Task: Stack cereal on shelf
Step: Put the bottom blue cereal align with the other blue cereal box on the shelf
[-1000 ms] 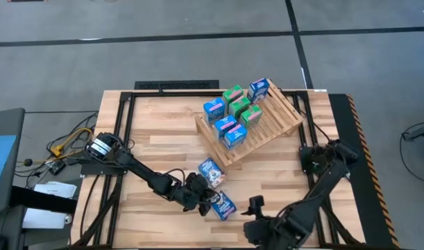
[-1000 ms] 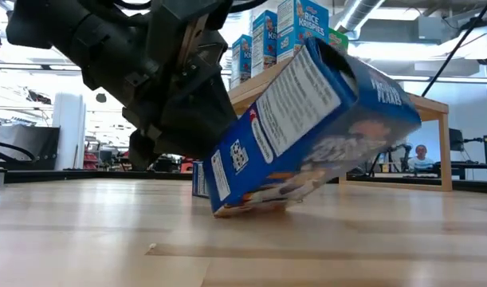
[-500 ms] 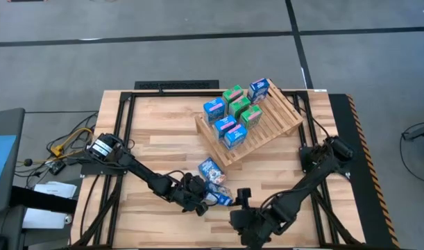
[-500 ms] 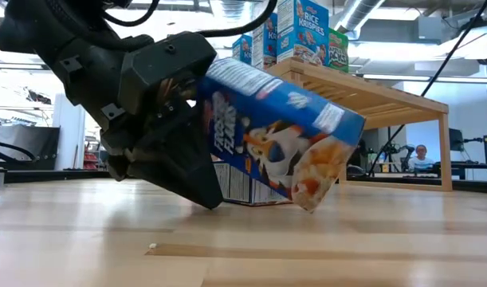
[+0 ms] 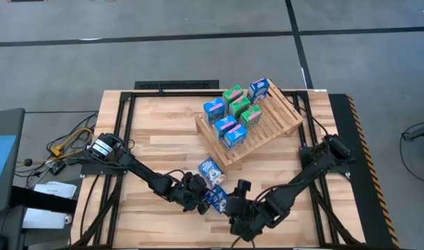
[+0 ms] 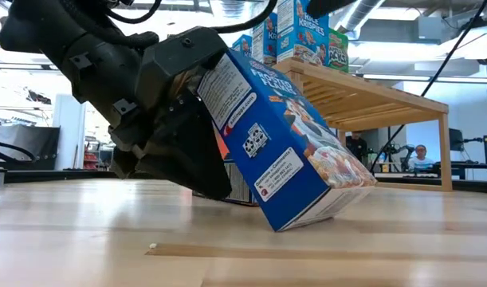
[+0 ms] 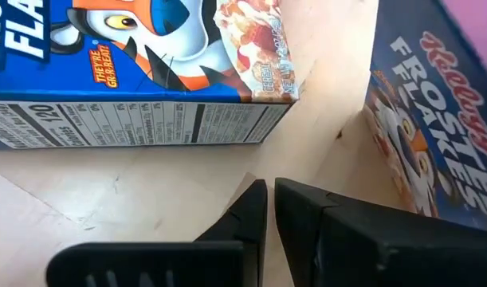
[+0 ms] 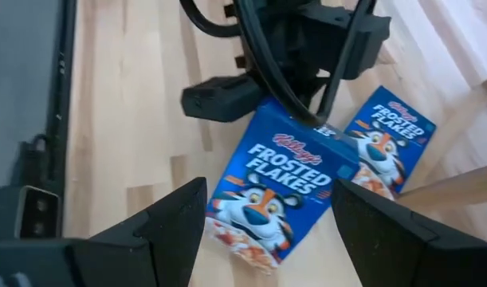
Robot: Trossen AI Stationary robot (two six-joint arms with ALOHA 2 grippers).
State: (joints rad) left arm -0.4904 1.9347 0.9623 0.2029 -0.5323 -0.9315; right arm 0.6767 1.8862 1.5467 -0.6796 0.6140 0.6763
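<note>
Two Frosted Flakes boxes are lying off the rack near the table's front edge: a tilted one (image 6: pixel 287 143) propped on one corner on the table (image 5: pixel 156 149), and a second Frosted Flakes box (image 5: pixel 210 170) just behind it, closer to the slatted shelf (image 5: pixel 274 121). Seven boxes are already sitting on the shelf. The left hand (image 7: pixel 271 211) has its fingers pressed together and empty, and is nudging against the tilted box from behind rather than gripping it. The right hand (image 8: pixel 267 231) is hovering just beside that box with its fingers spread wide, the box lying in line with the gap. The step in hand looks like a right-hand pickup of the propped box. The next move probably calls for the right hand to straddle the box's narrow sides and pinch before the box tips flat.
</note>
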